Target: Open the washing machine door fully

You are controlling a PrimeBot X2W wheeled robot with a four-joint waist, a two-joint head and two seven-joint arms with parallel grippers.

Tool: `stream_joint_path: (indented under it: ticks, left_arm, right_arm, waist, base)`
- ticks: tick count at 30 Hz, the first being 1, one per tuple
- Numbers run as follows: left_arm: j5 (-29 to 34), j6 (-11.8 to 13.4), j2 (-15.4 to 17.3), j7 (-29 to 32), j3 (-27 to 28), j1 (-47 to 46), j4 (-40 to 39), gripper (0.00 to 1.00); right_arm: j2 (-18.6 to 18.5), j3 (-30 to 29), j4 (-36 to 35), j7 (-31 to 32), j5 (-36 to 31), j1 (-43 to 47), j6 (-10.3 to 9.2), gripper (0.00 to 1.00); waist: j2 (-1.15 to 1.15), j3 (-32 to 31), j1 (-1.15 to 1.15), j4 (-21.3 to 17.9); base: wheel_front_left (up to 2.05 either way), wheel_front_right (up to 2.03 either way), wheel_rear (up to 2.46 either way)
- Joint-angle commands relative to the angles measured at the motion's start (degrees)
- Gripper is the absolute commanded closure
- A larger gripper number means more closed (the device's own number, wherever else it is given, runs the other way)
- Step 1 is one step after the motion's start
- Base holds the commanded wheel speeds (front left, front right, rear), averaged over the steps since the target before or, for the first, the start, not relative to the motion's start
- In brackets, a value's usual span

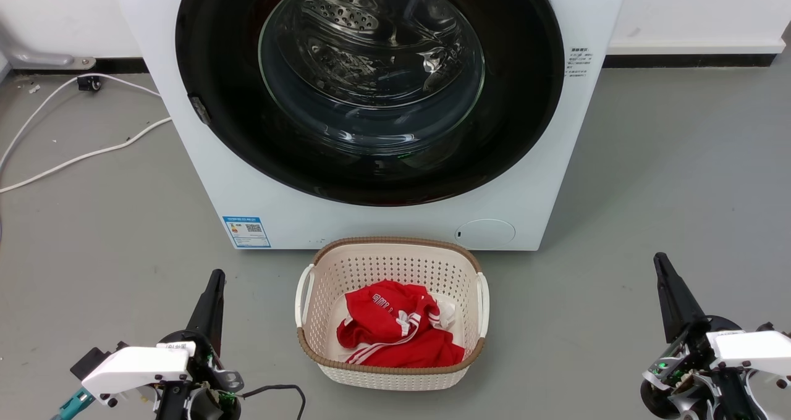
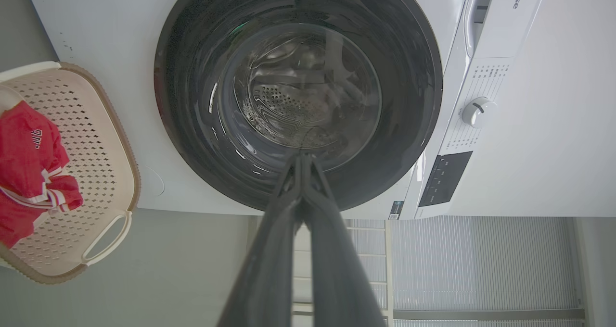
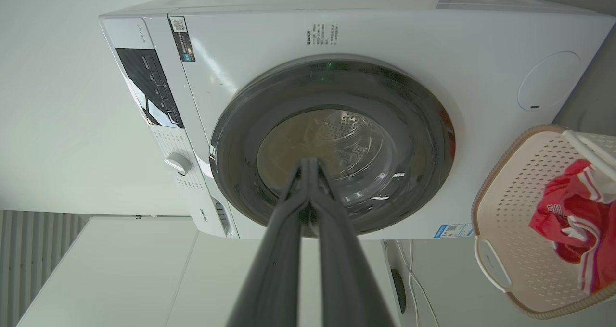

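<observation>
Left tool (image 1: 215,278): the two dark fingers (image 2: 288,207) are pressed together with nothing between them; it is held above the floor, left of the basket, and aimed at the machine, well apart from it.
Right tool (image 1: 660,258): the fingers (image 3: 332,221) are likewise pressed together on nothing; it is held right of the basket.
Laundry basket (image 1: 395,242): cream and perforated, it is set on the floor between the tools, just in front of the machine.
Red garment (image 1: 395,336): white-striped, it is crumpled inside the basket.
Washing machine door (image 1: 369,86): it lies shut, flat against the machine's front, with the steel drum seen through its glass.
Washing machine (image 1: 204,167): a blue label sticker (image 1: 246,231) is seen at the lower left and a round filter cap (image 1: 485,233) at the lower right.
Floor (image 1: 667,179): grey; white cables (image 1: 80,156) are laid left of the machine.
</observation>
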Motion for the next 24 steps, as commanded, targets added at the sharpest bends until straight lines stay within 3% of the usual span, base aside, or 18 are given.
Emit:
stream_joint_path:
  ticks: [1,4,5,17,24]
  left_arm:
    - [0.3,-0.2,-0.1,0.2,0.1,-0.5,0.1,1.0]
    - [0.3,-0.2,-0.1,0.2,0.2,-0.5,0.1,1.0]
    - [0.1,0.0,0.0,0.0,0.0,0.0,0.0,0.0]
    - [2.3,0.0,-0.2,-2.8,-2.6,0.1,-1.3,0.0]
    - [9.2,0.0,-0.2,-4.6,-2.8,0.2,-3.6,0.0]
  right_arm:
    - [0.1,-0.1,0.1,0.2,-0.3,-0.8,0.01,1.0]
    - [0.2,-0.2,0.1,0.3,-0.4,-0.8,0.02,1.0]
    - [0.1,-0.1,0.0,0.1,0.0,0.0,0.01,0.0]
    - [0.2,1.6,-2.7,-2.6,-0.6,1.3,0.01,0.0]
    - [0.2,1.9,-4.6,-4.5,-6.4,1.6,0.01,0.0]
  waist:
    - [0.0,0.0,0.0,0.0]
    - [0.0,0.0,0.0,0.0]
    - [0.0,0.0,0.0,0.0]
    - [0.0,0.0,0.0,0.0]
    - [0.0,0.0,0.0,0.0]
  base:
    - [0.0,0.0,0.0]
    - [0.0,0.0,0.0]
    - [0.0,0.0,0.0]
    - [0.0,0.0,0.0]
    - [0.0,0.0,0.0]
